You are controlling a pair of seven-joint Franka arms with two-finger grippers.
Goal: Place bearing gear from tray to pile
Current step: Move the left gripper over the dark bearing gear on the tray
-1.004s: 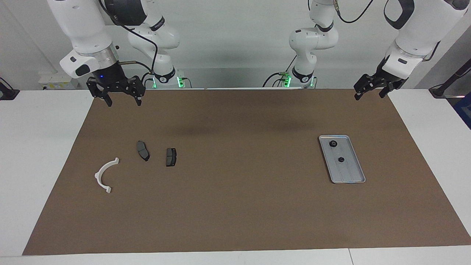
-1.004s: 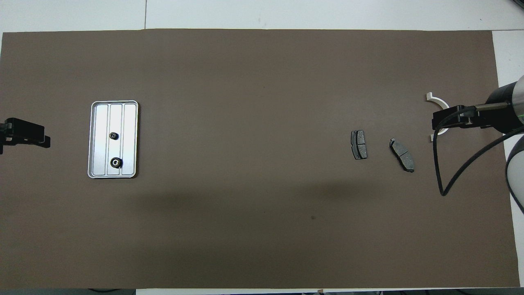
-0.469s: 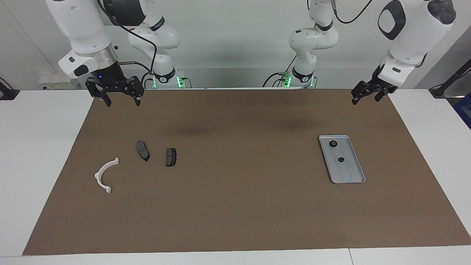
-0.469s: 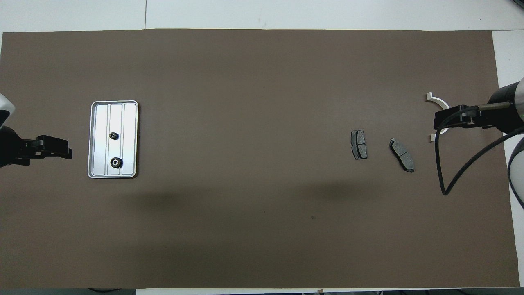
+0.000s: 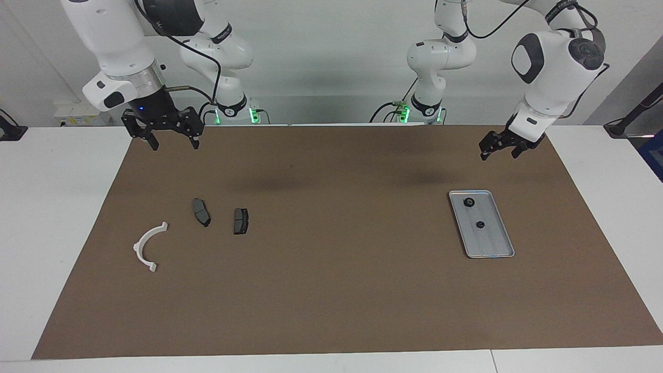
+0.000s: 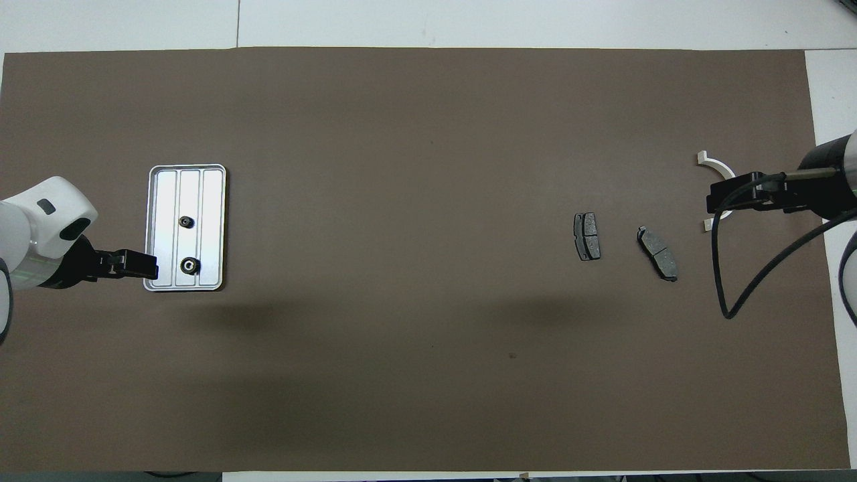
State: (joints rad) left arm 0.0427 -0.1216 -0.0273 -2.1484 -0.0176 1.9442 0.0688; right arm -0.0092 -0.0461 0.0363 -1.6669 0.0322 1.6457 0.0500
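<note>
Your left claw [image 5: 496, 148] had swung in over the last second from the mat's corner to hang above the brown mat [image 5: 331, 290] just short of the tray [image 5: 494, 248], at about twelve o'clock of it in the facing view. Its fingers stood wide apart and held nothing. From above, the same claw [image 6: 137, 265] had slid from the view's nine o'clock edge to the tray's [image 6: 213, 227] rim, level with the nearer gear.

Both gears were in the tray, untouched: the larger one [image 5: 469, 202] at the end nearer the robots, the smaller one [image 5: 480, 224] near the middle. In the overhead view they were the large gear [image 6: 190, 266] and the small gear [image 6: 185, 221].

The pile sat at the right arm's end of the worktop: the white half-ring [image 5: 147, 246] and two dark pads [image 5: 201, 212], [image 5: 241, 220], all apart from one another.

Your right claw [image 5: 171, 135] waited, spread open and empty, above the mat's edge by its base; it had barely shifted.

I'd judge this the approach to the first pick: no gear was lifted yet, and the claw needed to come over a gear and drop.
</note>
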